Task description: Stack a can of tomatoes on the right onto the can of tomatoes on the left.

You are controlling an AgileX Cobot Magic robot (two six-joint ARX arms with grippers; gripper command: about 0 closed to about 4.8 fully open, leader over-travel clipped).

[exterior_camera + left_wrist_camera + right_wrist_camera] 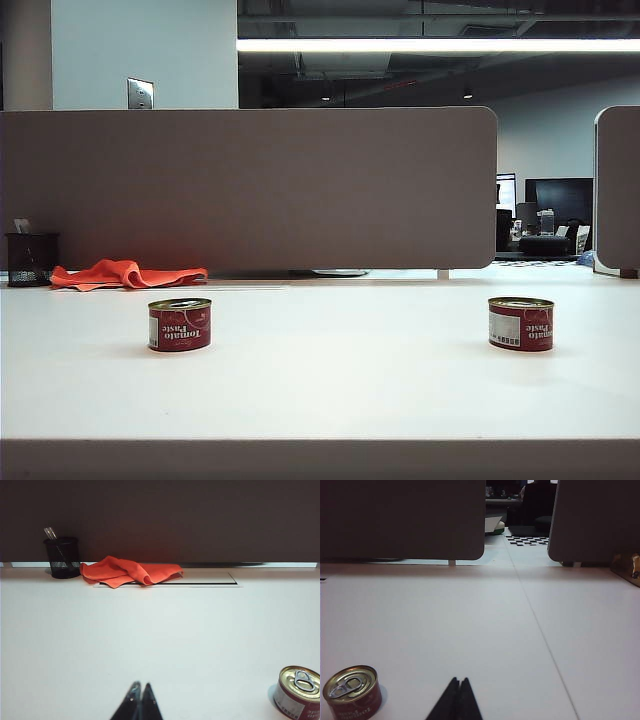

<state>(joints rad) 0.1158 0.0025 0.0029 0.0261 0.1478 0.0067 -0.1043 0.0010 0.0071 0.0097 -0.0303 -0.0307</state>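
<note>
Both cans apart on the table; neither gripper engaged.

We see the left can and right can upright, well apart on the table. We hold the right gripper above the table near its can, jaws pressed together; the left gripper likewise, empty. Risks as we judge them: unopened jaws would knock the can over; an off-centre release on the pull-tab lid may tip the stack.

left can cropped, gripper bodies unseen — tips only
</note>
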